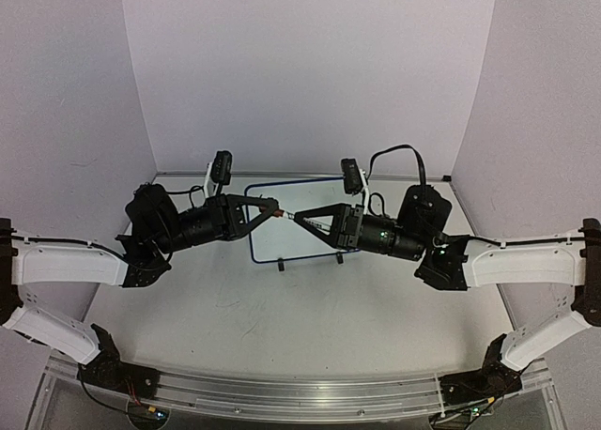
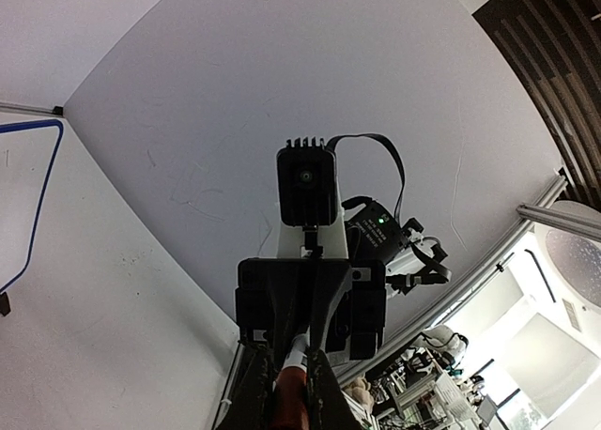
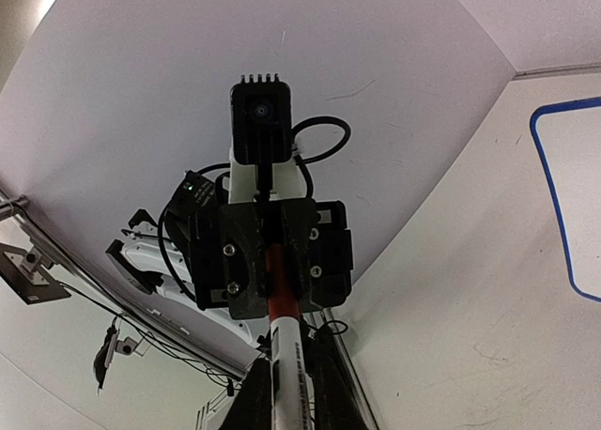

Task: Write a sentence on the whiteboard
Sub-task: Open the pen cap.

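The whiteboard [image 1: 315,242] stands on two black feet at the table's middle, with a thin blue frame; I see no sentence on its visible face. In front of it my two grippers meet tip to tip. My left gripper [image 1: 275,209] is shut on the red cap [image 2: 291,402] of a marker. My right gripper [image 1: 302,220] is shut on the marker's white barrel [image 3: 287,364]. The marker [image 1: 288,214] lies level between them. I cannot tell whether the cap is still seated. A corner of the board shows in the left wrist view [image 2: 19,167] and in the right wrist view [image 3: 573,176].
White walls enclose the table on three sides. The arms' bases sit on a metal rail [image 1: 300,397] at the near edge. The table surface [image 1: 282,317] in front of the board is bare.
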Tool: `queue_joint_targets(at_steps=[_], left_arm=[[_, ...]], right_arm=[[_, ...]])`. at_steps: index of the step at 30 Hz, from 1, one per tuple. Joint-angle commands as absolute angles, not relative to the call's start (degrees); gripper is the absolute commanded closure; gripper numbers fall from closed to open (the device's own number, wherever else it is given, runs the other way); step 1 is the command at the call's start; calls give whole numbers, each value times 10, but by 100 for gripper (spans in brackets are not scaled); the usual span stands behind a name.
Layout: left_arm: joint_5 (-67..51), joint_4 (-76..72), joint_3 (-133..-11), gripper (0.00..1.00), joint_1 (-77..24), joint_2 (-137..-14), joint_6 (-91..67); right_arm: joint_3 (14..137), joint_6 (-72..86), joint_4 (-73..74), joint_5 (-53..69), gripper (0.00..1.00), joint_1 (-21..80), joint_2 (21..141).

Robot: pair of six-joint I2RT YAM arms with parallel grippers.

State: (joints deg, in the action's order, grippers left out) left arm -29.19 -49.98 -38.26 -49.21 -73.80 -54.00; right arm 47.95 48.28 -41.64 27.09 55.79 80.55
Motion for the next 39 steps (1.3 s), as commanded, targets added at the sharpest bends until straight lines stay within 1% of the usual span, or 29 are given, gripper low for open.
queue_joint_targets(at_steps=[1, 2, 14, 19, 25, 34, 37, 39], left_arm=[[-293, -467, -405, 100, -503, -756, -526], [-294, -466, -406, 100, -503, -756, -525], [-270, -465, -405, 100, -498, -725, -524], [-265, -514, -368, 100, -449, -694, -578], [-264, -527, -341, 100, -403, -660, -615], [-261, -477, -347, 100, -399, -639, -595], [-256, -410, -345, 100, -399, -622, -568], [-244, -333, -345, 100, -398, -608, -539]], right_arm=[[489, 488, -463, 292, 97, 574, 809], [487, 490, -463, 290, 100, 574, 810], [447, 495, -470, 262, 100, 574, 782], [418, 496, -475, 244, 100, 567, 750], [385, 500, -475, 231, 100, 556, 721], [377, 495, -471, 229, 100, 552, 710], [381, 482, -448, 226, 100, 547, 702], [390, 462, -400, 219, 100, 540, 691]])
